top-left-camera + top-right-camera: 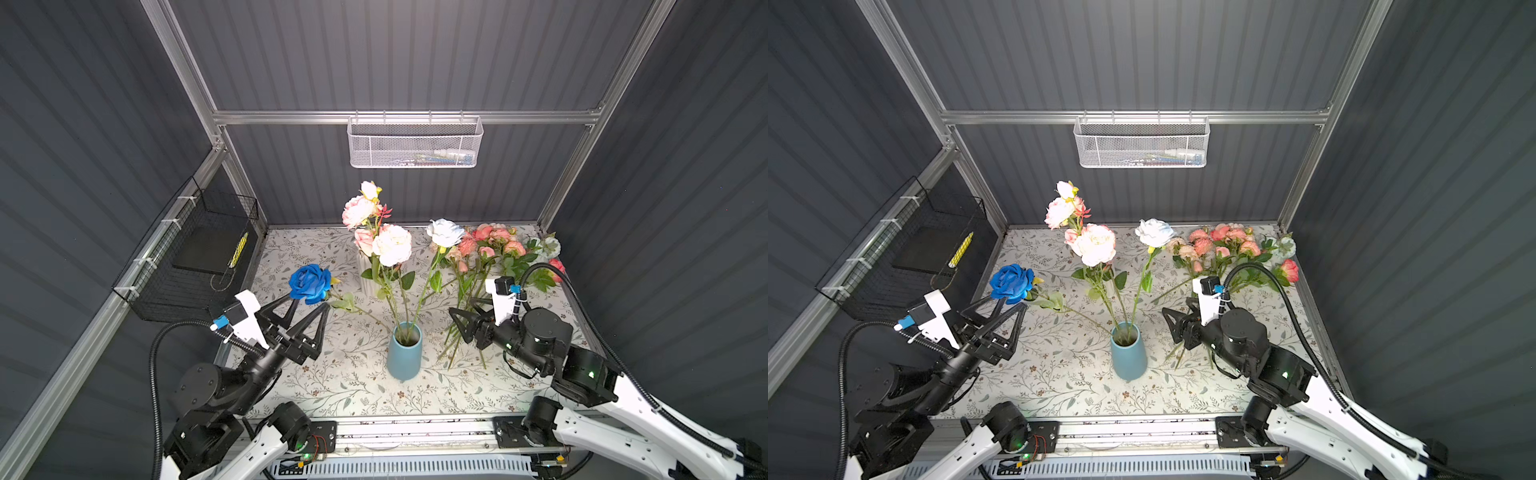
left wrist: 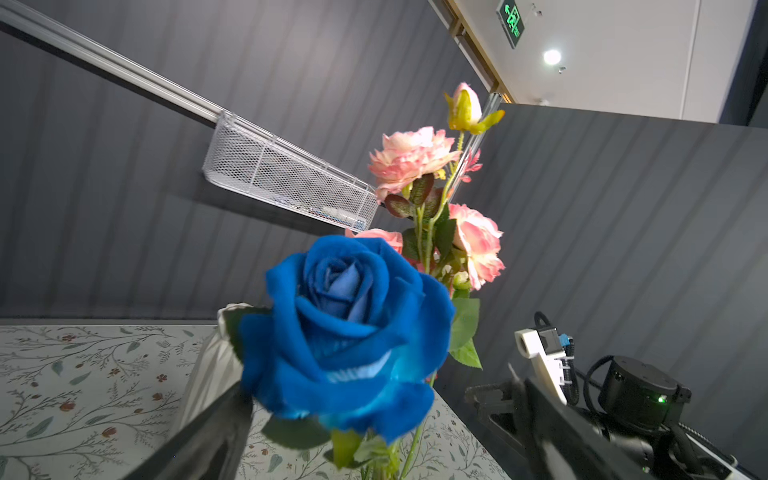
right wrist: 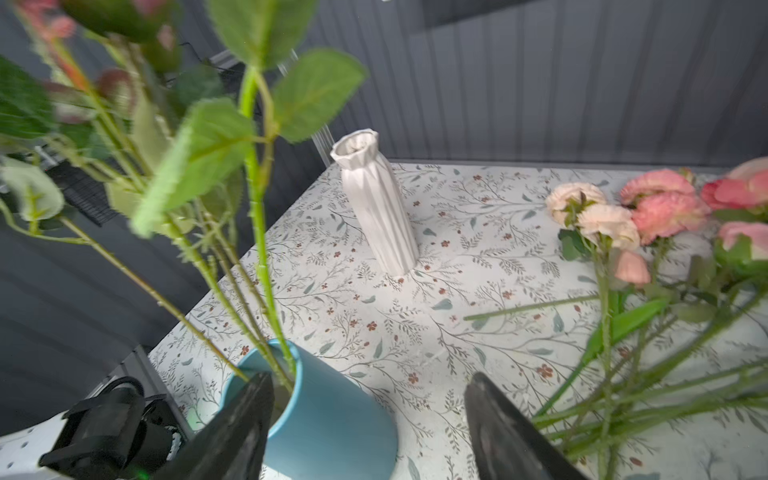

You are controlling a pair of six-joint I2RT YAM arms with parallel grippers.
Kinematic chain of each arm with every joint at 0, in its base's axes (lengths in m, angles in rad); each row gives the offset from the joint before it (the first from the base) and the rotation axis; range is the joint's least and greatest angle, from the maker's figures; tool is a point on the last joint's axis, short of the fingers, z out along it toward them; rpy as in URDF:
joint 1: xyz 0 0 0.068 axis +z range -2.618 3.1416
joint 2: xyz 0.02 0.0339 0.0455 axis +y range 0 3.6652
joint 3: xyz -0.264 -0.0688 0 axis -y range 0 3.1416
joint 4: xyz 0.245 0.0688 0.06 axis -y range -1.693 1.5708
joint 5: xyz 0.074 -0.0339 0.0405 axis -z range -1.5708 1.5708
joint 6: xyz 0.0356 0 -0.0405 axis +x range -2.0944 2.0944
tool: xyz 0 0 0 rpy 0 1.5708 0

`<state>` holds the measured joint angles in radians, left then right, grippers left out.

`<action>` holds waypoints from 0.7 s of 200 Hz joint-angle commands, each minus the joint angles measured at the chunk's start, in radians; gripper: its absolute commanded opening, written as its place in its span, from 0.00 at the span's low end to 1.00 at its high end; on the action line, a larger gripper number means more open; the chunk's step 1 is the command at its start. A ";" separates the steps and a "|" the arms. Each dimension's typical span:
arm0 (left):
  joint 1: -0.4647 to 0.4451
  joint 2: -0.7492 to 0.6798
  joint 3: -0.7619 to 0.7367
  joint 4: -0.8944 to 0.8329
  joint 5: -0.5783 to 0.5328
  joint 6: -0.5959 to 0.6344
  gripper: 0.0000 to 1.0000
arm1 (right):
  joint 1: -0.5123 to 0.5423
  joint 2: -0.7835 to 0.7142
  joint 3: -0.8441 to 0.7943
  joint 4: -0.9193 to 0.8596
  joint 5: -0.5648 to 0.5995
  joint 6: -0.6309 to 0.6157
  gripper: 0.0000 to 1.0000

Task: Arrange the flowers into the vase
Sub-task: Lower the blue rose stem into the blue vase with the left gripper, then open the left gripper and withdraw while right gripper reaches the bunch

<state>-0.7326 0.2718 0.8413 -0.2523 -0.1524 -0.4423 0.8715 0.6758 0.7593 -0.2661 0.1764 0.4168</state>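
Observation:
A blue vase [image 1: 404, 351] [image 1: 1128, 351] [image 3: 332, 415] stands mid-table and holds several flowers: cream-pink peonies [image 1: 390, 245] [image 2: 415, 158], a white rose [image 1: 444, 232] and a deep blue rose [image 1: 311, 283] [image 2: 349, 328] that leans left. My left gripper [image 1: 311, 305] [image 2: 384, 386] is open, its fingers either side of the blue rose just under the bloom. My right gripper [image 1: 453, 322] [image 3: 370, 378] is open and empty, right of the vase. More flowers [image 1: 498, 249] [image 3: 648, 208] lie in a pile at the back right.
A white ribbed vase [image 3: 378, 208] [image 1: 365, 278] stands behind the blue one, partly hidden by blooms. A white mesh basket [image 1: 413, 143] hangs on the back rail. A black wire basket [image 1: 195, 257] is fixed to the left wall.

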 commanded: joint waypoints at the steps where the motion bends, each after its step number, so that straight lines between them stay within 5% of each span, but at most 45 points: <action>1: -0.001 0.009 -0.017 -0.039 -0.041 -0.025 1.00 | -0.055 0.024 -0.026 0.002 -0.084 0.065 0.75; 58: 0.000 -0.014 0.026 -0.087 -0.141 -0.042 1.00 | -0.161 0.122 -0.011 -0.084 -0.045 0.154 0.76; 106: 0.000 -0.097 -0.042 -0.177 -0.310 -0.159 1.00 | -0.404 0.281 -0.035 -0.097 -0.168 0.220 0.61; 140: 0.000 -0.146 -0.093 -0.258 -0.329 -0.231 1.00 | -0.558 0.435 -0.029 -0.042 -0.179 0.234 0.58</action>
<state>-0.7326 0.1547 0.7830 -0.4191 -0.4259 -0.5949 0.3965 1.0348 0.7311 -0.3344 0.0273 0.6235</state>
